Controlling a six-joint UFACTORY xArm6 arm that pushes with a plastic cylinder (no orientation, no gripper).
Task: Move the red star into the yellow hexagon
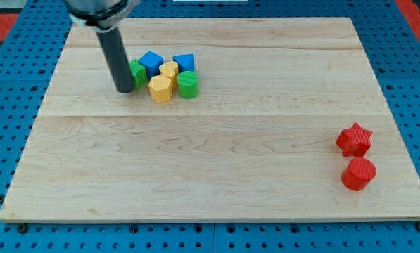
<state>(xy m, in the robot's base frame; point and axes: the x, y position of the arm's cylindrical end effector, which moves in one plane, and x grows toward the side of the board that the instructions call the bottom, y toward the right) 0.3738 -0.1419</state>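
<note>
Camera view, wooden board (217,176) on a blue pegboard: your arm carries no hand to open or clench, only a straight dark rod, and my tip (124,91) rests on the board at the view's upper left, holding nothing. It stands just beside a green block (138,72), at the left edge of a tight cluster. Moving outward, that cluster holds two blue blocks, one (151,62) left of the other (184,62); a small yellow block (169,69); the yellow hexagon (160,89) at the front; and a green cylinder (188,84) touching the hexagon's right side.

Well apart, at the view's lower right, sits the red star (354,139), with a red cylinder (358,173) just below it.

Count: two red, two yellow, two green, two blue, eight in all.

The step in hand looks like the approach. You would do well to swing the tip wide around the cluster, come in on the star's right side, and push left and slightly up, keeping the line through the star's centre so it does not spin off, and staying clear of the red cylinder.
</note>
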